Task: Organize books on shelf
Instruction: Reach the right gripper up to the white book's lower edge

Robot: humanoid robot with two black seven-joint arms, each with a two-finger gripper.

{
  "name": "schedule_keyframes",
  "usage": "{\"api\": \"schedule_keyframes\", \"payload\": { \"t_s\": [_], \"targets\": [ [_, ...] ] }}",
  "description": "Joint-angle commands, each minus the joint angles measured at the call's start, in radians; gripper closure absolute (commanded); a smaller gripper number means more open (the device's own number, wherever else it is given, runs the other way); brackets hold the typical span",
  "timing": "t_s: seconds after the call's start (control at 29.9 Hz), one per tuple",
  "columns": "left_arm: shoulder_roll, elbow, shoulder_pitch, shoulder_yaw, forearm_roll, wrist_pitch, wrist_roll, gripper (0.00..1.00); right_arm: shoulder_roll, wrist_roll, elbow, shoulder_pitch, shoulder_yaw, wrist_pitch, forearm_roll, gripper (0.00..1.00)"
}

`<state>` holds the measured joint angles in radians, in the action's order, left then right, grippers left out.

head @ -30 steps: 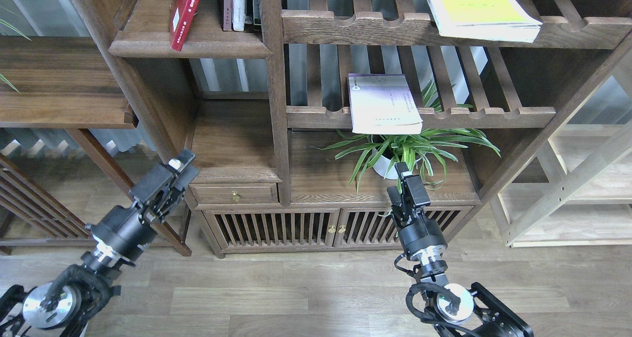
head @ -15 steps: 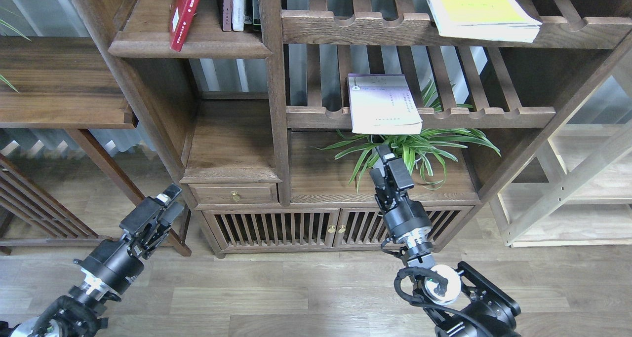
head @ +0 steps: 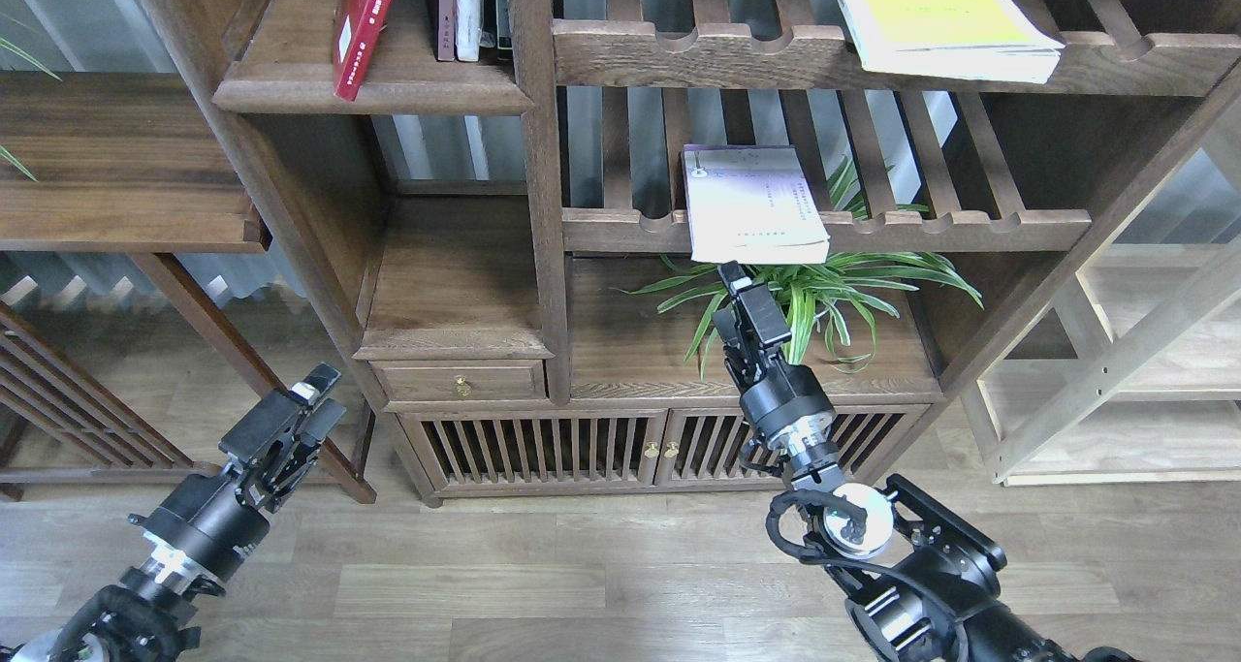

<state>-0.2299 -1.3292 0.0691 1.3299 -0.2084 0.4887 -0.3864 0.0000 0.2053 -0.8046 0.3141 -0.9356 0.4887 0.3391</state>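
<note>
No writing can be read: the yellow-green book at the upper right of the frame shows only the cut-off bottom of dark title letters, the white-lavender book near the middle carries lines of print too small to make out, and the dark red book at the upper left has a small white label on its spine, also illegible. The red book leans on the shelf, a solid dark-brown board with a thick rounded lip, beside thin upright books. The other two books lie flat on slatted racks with scalloped front rails, the lavender one jutting over its rail. Below it a potted plant stands on a low cabinet with slatted doors and brass knobs. The floor is grey-brown wood planks; pale shelving stands at the right edge. The right gripper is raised just under the lavender book's front edge, in front of the leaves, seen edge-on, so I cannot tell how its jaws stand. The left gripper hangs low at lower left, holding nothing; its jaws also cannot be told.
</note>
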Motion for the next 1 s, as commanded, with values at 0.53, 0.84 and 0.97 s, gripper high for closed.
{"api": "schedule_keyframes", "payload": {
  "t_s": [0.53, 0.84, 0.97],
  "targets": [
    [0.000, -0.001, -0.002, 0.014, 0.001, 0.000, 0.000, 0.20, 0.000, 0.003, 0.116, 0.128, -0.005, 0.000, 0.001, 0.01],
    [0.000, -0.001, -0.002, 0.017, 0.000, 0.000, 0.000, 0.20, 0.000, 0.003, 0.143, 0.158, 0.001, -0.036, 0.008, 0.01],
    [0.000, -0.001, -0.002, 0.017, 0.000, 0.000, 0.000, 0.20, 0.000, 0.003, 0.143, 0.168, 0.003, -0.065, 0.006, 0.01]
  ]
}}
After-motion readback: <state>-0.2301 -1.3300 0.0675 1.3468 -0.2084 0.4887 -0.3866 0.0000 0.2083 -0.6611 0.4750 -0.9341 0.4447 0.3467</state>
